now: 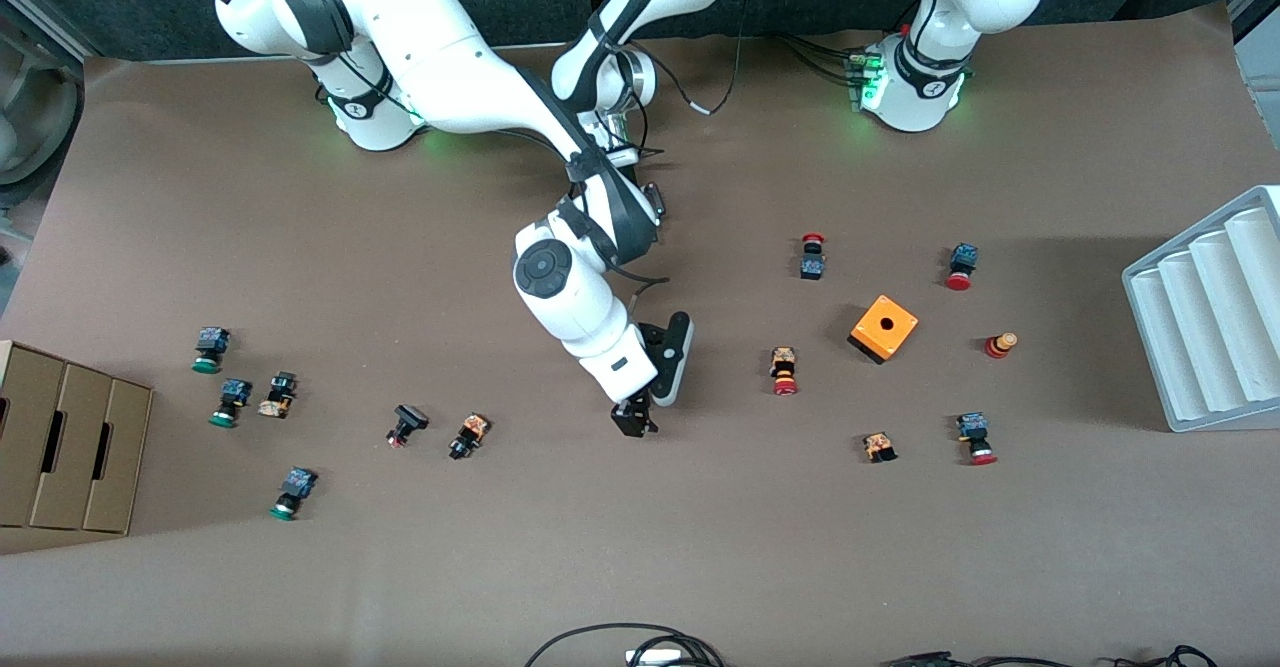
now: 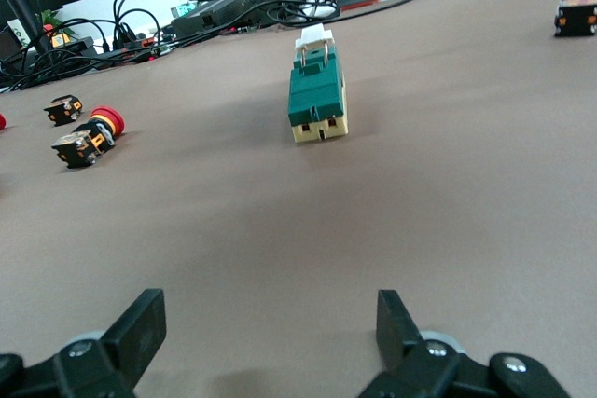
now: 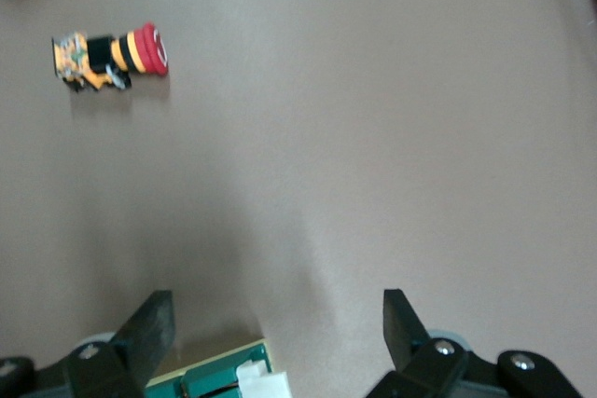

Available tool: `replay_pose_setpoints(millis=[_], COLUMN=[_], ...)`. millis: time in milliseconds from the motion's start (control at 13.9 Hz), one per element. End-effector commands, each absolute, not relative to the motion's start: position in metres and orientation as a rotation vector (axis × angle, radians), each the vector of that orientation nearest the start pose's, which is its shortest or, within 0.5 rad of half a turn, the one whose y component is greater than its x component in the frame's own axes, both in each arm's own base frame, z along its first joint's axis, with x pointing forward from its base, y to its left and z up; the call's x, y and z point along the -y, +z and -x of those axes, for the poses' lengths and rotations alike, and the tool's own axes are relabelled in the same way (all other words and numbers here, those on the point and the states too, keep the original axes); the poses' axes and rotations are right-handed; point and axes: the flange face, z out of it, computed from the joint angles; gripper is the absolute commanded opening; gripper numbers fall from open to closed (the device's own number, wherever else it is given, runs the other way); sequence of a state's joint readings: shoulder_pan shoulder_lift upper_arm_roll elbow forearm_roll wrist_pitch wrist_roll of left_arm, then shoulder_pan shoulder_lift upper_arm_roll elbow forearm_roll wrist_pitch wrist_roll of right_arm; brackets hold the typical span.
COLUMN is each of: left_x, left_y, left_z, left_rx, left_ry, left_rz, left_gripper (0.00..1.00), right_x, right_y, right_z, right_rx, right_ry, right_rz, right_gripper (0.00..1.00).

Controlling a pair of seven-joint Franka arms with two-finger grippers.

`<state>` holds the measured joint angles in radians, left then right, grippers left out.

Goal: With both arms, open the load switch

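Right gripper [image 1: 633, 417]: hangs low over mid-table on an arm stretched out from its base and bent down at the wrist, fingers [image 3: 154, 328] spread apart, gripping nothing. Left gripper [image 2: 270, 323]: sits low near the tabletop, mostly hidden under the right arm, fingers [image 2: 140, 328] also wide apart and empty. Load switch [image 2: 317, 95]: lies flat on the table under the right gripper and ahead of the left one, clear of it, white end turned away from it

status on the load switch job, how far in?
Early stage. Done: nothing, the load switch lies untouched on the table. In hand: right gripper hangs open just over it; left gripper, open, faces it from farther off. Left: grasping with both grippers, then opening it.
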<state>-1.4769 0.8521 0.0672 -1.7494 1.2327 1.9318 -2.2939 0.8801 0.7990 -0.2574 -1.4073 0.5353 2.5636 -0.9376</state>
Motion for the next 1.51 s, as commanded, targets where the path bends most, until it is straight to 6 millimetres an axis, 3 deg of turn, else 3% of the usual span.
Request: replay_pose_setpoints(millis=[0,287,503,646,1077,1364,1436], left_x=[0.575,0.575,0.577,0.578,0.58,0.583,0.581], left_y=[0.104,0.123,0.14,0.159,0.195,0.221,0.232], left_z=[-0.152,-0.152,-0.152,-0.168,-0.181,-0.182,-0.191], left_rx=[-0.074,-0.108,-0.156,-0.155,-0.211,-0.254,-0.252], left_ry=[-1.451,-1.405,-1.344,-1.294,-1.193,-1.119,-1.083], left_rz=[2.431,2.427,2.423,2.423,2.438,2.456,2.464], left_gripper=[1.0,1.0,1.0,1.0,1.0,1.0,1.0], right_x=[-0.47,-0.459,-0.436,-0.429,-0.402,-0.395,-0.394], right_y=[0.292,0.34,0.368,0.367,0.378,0.364,0.361], right_z=[-0.595,-0.6,-0.608,-0.61,-0.613,-0.611,-0.61], right_rx=[1.712,1.689,1.676,1.676,1.788,1.78,1.779], right_ry=[-0.641,-0.669,-0.605,-0.566,-0.395,-0.35,-0.341], right_rz=[2.348,2.345,2.367,2.378,2.418,2.43,2.432], right_gripper=[1.0,1.0,1.0,1.0,1.0,1.0,1.0])
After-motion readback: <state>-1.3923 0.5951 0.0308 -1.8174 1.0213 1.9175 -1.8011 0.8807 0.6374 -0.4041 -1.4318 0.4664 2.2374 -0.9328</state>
